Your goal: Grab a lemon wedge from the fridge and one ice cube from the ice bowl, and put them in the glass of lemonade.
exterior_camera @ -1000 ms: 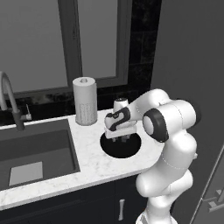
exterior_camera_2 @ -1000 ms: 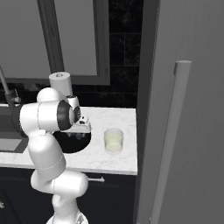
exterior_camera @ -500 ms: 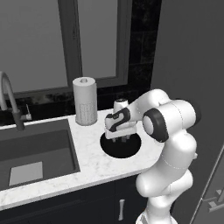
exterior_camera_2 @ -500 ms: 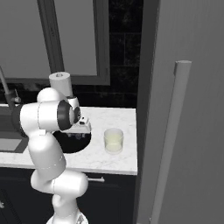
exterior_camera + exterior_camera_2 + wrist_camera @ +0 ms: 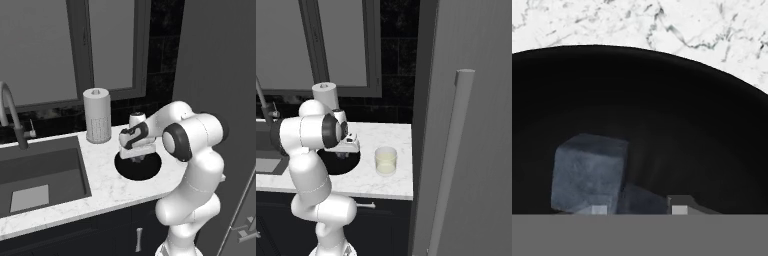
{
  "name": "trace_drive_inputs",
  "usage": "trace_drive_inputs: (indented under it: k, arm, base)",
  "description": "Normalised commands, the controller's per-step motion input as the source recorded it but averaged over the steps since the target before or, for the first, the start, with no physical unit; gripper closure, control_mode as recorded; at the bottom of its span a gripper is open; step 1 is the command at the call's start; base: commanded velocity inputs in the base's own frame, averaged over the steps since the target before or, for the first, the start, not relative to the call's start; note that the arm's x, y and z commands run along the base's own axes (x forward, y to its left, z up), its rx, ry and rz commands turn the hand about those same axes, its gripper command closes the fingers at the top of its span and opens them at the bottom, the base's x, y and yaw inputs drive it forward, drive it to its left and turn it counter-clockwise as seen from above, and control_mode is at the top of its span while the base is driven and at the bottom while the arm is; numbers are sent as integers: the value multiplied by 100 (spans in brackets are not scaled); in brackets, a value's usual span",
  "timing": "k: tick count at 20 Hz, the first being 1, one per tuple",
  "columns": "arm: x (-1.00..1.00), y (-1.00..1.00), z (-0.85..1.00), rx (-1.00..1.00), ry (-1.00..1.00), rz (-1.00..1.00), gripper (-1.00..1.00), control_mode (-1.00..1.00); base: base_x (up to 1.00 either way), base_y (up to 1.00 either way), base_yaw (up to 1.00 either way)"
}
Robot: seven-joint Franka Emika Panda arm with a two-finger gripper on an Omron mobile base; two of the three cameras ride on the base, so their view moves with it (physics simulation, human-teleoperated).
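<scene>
Left base view: the gripper (image 5: 138, 157) is lowered into the ice bowl (image 5: 128, 170), beside the paper-towel roll (image 5: 97, 116). Right base view: the glass of lemonade (image 5: 386, 160) is positioned just right of the ice bowl (image 5: 351, 162). Hand view: the ice cube (image 5: 589, 172) is seen inside the bowl, at the fingertips (image 5: 680, 207); whether they are closed cannot be determined.

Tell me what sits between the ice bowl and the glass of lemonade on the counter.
Nothing: in the right base view, only bare white marble counter lies between the ice bowl and the glass of lemonade.
</scene>
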Motion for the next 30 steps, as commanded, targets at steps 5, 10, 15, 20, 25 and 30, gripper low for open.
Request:
trace_drive_inputs:
  k: [5, 10, 15, 20, 25, 30]
  arm:
    - [-1, 0, 1, 0, 3, 0, 100, -100]
    - [-50, -1, 77, 0, -16, 0, 100, -100]
    - [-90, -44, 100, 2, -21, 0, 100, -100]
    - [-57, -97, 91, 0, -7, -7, 100, -100]
    - [-16, -100, 67, 0, 1, -18, 100, -100]
    - [6, -78, 18, 0, 8, -17, 100, -100]
  base:
    - [0, 0, 0]
    - [0, 0, 0]
    - [0, 0, 0]
    - [0, 0, 0]
    - [0, 0, 0]
    - [0, 0, 0]
